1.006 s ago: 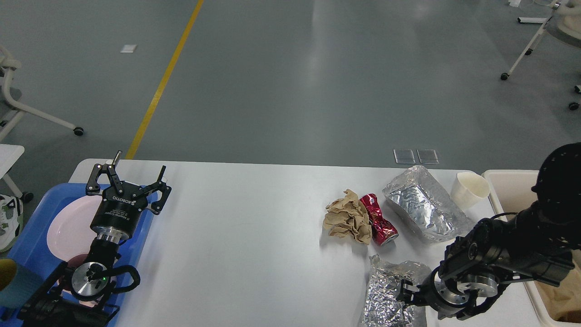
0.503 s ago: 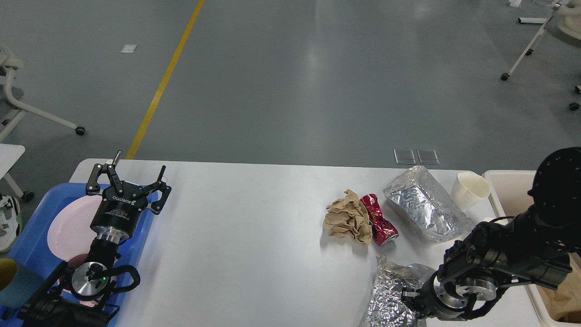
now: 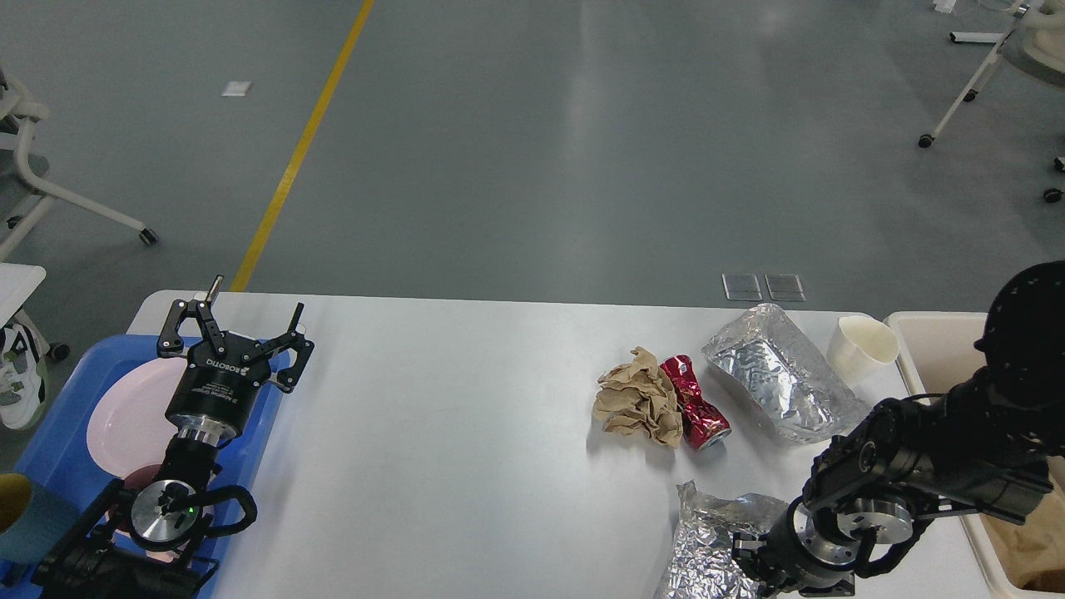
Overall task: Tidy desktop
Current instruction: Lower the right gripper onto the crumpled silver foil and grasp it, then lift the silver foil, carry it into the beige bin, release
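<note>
The white desktop [image 3: 466, 433] fills the lower view. On its right lie a crumpled brown paper [image 3: 639, 398], a crushed red can [image 3: 695, 403], a large foil bag [image 3: 778, 378], a cream paper cup [image 3: 859, 348] and a crumpled foil bag [image 3: 711, 545] at the front edge. My right gripper [image 3: 743, 556] presses against that front foil bag; its fingers are dark and I cannot tell them apart. My left gripper [image 3: 237, 329] is open and empty above the far right corner of the blue tray [image 3: 58, 416].
The blue tray holds a pink plate [image 3: 125, 420] and a teal cup [image 3: 25, 516] at the left. A cream bin [image 3: 932, 349] stands off the table's right end. A wheeled chair base [image 3: 75, 212] stands on the floor at the far left.
My right gripper has shifted slightly down toward the front edge, and the front foil bag has changed shape and shifted with it. The left arm has not moved.
</note>
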Action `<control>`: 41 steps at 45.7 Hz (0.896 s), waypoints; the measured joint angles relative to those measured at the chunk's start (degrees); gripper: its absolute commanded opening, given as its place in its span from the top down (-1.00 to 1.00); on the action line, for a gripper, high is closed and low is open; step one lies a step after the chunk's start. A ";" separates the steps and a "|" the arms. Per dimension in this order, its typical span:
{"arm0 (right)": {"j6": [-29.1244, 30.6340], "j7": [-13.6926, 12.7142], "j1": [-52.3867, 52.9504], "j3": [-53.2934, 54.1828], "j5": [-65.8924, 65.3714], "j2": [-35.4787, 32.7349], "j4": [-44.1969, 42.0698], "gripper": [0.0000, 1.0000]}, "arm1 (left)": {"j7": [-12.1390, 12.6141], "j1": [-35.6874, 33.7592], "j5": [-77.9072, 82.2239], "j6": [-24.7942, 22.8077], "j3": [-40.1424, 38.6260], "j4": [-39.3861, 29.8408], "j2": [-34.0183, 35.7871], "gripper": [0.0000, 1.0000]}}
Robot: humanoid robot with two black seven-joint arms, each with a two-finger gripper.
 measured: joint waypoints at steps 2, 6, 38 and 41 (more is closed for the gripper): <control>1.70 0.07 1.13 0.01 0.00 -0.79 0.51 1.00 | 0.00 0.00 0.00 0.00 0.00 0.00 0.00 -0.93; 5.27 0.11 4.76 -0.10 0.03 -3.61 2.30 1.00 | 0.00 0.01 0.00 0.00 0.00 0.00 0.00 -0.93; 40.42 0.37 58.61 -14.93 5.99 -12.46 15.58 1.00 | 0.00 0.01 0.00 0.06 0.00 0.00 0.00 -0.93; 41.78 0.36 60.45 -15.70 5.98 -12.31 15.58 1.00 | 0.00 0.02 0.00 0.06 0.00 0.00 0.00 -0.93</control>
